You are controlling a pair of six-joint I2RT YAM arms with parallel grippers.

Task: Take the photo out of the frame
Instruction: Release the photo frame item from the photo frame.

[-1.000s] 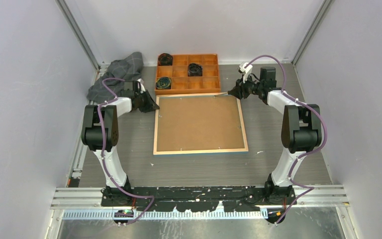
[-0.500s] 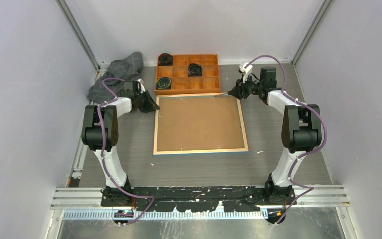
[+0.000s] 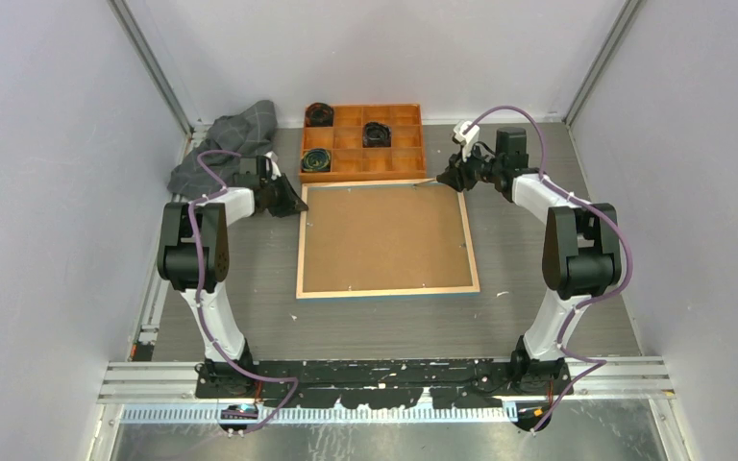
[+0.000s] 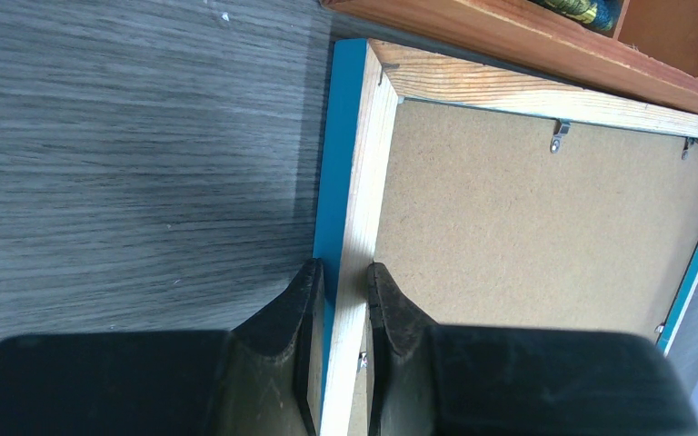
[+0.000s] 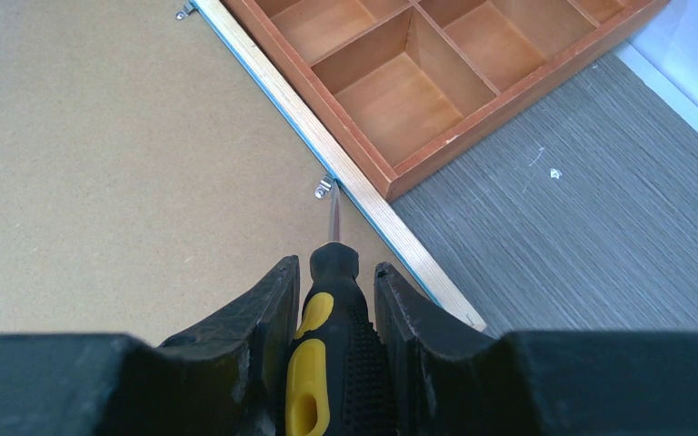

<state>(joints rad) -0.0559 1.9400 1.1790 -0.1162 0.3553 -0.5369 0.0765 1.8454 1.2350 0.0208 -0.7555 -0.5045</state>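
Observation:
The frame (image 3: 384,289) lies face down on the table, its wood rim and blue border (image 4: 338,163) showing around the brown backing board (image 3: 384,235). The photo is hidden under that board. My left gripper (image 4: 344,272) is shut on the frame's left rim near the far corner, one finger outside on the blue edge and one inside against the board. My right gripper (image 5: 332,268) is shut on a black-and-yellow screwdriver (image 5: 327,318). The screwdriver's tip rests at a small metal clip (image 5: 324,188) by the frame's far right corner.
An orange compartment tray (image 3: 362,142) sits right behind the frame's far edge and holds three dark round items. A grey cloth (image 3: 226,144) lies bunched at the back left. More metal clips (image 4: 559,136) hold the board along the rim.
My right gripper has shifted slightly left and away with the screwdriver, at the frame's far right corner. The left arm and the frame have not moved.

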